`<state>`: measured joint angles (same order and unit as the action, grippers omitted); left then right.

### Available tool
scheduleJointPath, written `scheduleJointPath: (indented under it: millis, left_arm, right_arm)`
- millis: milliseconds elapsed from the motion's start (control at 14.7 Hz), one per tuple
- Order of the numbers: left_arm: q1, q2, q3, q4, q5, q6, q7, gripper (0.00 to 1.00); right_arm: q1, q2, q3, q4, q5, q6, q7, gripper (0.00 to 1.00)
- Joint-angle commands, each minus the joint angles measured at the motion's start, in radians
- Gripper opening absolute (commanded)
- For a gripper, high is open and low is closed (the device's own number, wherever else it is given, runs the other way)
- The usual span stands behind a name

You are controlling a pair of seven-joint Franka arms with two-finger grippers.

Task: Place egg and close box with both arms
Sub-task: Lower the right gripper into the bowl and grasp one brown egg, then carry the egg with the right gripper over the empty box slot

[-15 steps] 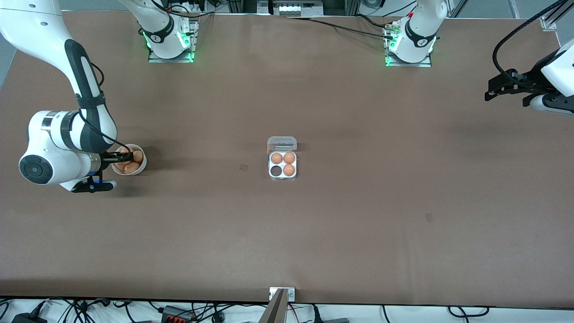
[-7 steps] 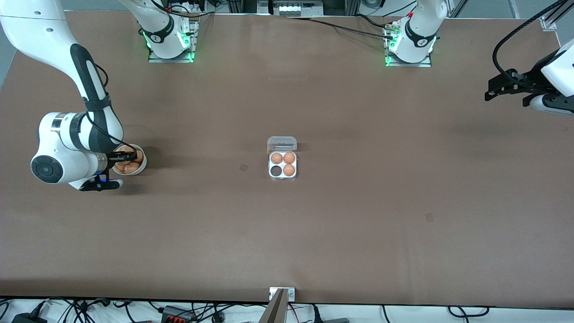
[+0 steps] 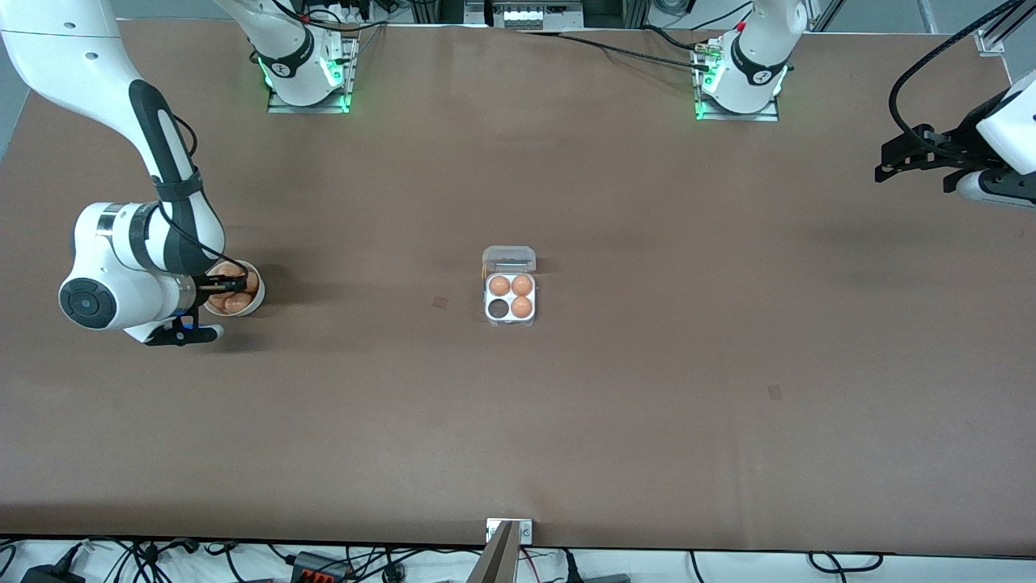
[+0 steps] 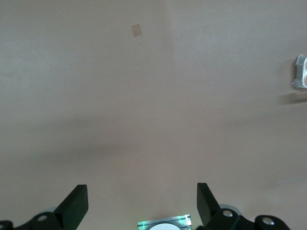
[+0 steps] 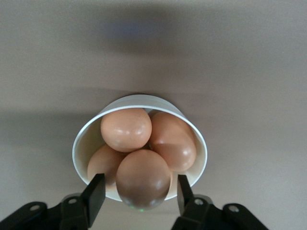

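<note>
A white bowl (image 3: pixel 256 305) near the right arm's end of the table holds several orange-brown eggs. My right gripper (image 3: pixel 234 285) reaches into it. In the right wrist view its two fingers (image 5: pixel 97 189) stand either side of the top egg (image 5: pixel 143 178), with a thin gap on each side, so the right gripper (image 5: pixel 140 188) is still open. The box (image 3: pixel 510 320) sits mid-table with its clear lid (image 3: pixel 509 258) tipped back; three cells hold eggs and one cell (image 3: pixel 498 308) is dark and empty. My left gripper (image 3: pixel 884 171) waits open over the left arm's end of the table, its fingers (image 4: pixel 76 203) wide apart.
The bowl's rim (image 5: pixel 139 98) rings the eggs closely. Two small square marks (image 3: pixel 439 302) lie on the brown table. A metal bracket (image 3: pixel 510 530) sits at the table edge nearest the front camera. Green-lit arm bases (image 3: pixel 307 89) stand along the table's edge farthest from that camera.
My right arm has shifted a little toward the bowl, and its fingers have narrowed around the top egg. The left arm has not moved.
</note>
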<state>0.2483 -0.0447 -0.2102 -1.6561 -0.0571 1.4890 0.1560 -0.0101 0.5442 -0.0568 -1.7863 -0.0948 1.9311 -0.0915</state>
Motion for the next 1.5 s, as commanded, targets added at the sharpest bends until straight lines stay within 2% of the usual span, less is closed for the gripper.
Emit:
scheduleJointPath:
  millis: [0, 409, 681, 885, 1226, 1430]
  left_arm:
    - [0.009, 0.009, -0.005, 0.024, -0.020, -0.016, 0.001, 1.00]
    - [0.008, 0.009, -0.005, 0.022, -0.020, -0.016, -0.006, 1.00]
    - [0.008, 0.009, -0.005, 0.024, -0.020, -0.016, -0.009, 1.00]
    - [0.008, 0.009, -0.005, 0.024, -0.018, -0.016, -0.009, 1.00]
    - [0.008, 0.009, -0.005, 0.024, -0.020, -0.016, -0.009, 1.00]
    - [0.008, 0.009, -0.005, 0.022, -0.020, -0.016, -0.009, 1.00]
  right_arm:
    - [-0.005, -0.010, 0.005, -0.019, -0.008, 0.031, -0.013, 0.65]
    - [-0.002, -0.010, 0.005, -0.019, -0.008, 0.034, -0.008, 0.59]
    - [0.001, -0.010, 0.005, -0.018, -0.008, 0.029, -0.004, 0.39]
    - [0.009, -0.018, 0.008, -0.008, -0.008, 0.014, 0.001, 0.30]
    - [0.100, -0.091, 0.008, 0.093, -0.014, -0.138, 0.061, 0.28]
    - [0.194, -0.148, 0.009, 0.134, -0.006, -0.142, 0.146, 0.27]
